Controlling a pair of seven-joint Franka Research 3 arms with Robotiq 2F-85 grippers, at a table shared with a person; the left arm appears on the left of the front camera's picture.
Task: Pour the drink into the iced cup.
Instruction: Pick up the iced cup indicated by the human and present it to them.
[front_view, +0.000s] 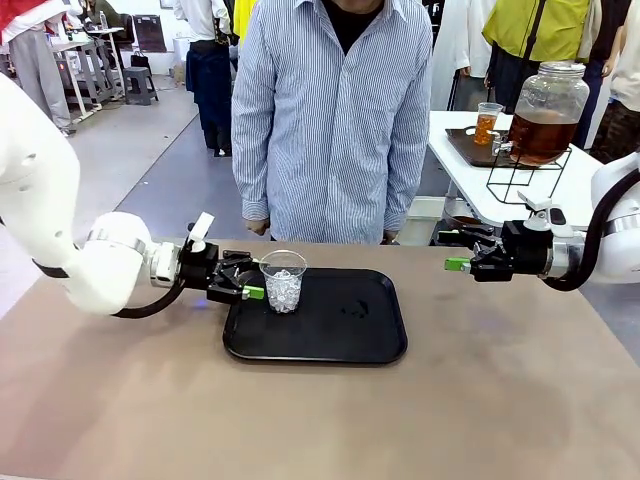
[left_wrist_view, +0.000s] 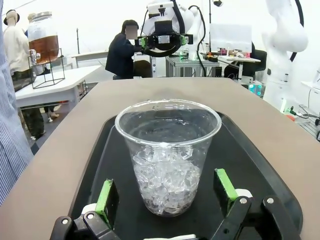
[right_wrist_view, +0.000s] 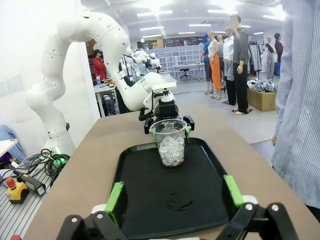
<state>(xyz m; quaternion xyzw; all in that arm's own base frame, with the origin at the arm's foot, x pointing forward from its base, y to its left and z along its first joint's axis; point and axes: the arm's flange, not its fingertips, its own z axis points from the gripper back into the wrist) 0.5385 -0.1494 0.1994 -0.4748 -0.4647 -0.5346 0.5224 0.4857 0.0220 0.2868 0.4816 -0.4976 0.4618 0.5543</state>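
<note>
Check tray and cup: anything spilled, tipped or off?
Iced cup stands upright on the black tray, nothing tipped. Only oddity: a faint wet-looking smear mid-tray, apart from the cup.

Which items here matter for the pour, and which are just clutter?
For the job:
- iced cup
- amber drink in the dispenser jar
- small cup of the same drink
- black tray under the iced cup

Lying about:
- wire stand
- red-button box and cables beside the table
</note>
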